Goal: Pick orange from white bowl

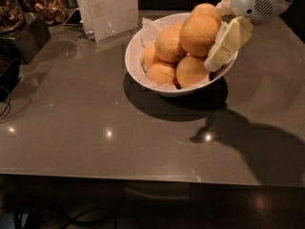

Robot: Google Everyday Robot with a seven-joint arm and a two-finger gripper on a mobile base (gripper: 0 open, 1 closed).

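Observation:
The white bowl (134, 61) stands on the grey-brown counter, lined with white paper and piled with several oranges. The largest orange (198, 33) sits on top of the pile at the front right, with a smaller one (208, 10) just behind it. My gripper (222, 26) comes in from the upper right and is open. Its cream lower finger (225, 43) lies against the right side of the largest orange, over the bowl's right rim. The upper finger (224, 5) shows behind the pile's top.
A white sign card (107, 8) stands behind the bowl at the left. Jars of snacks (45, 4) and a dark box (24, 38) sit at the far left, with a phone (74, 17) between them and the card. The counter's front edge (143, 175) runs across the bottom.

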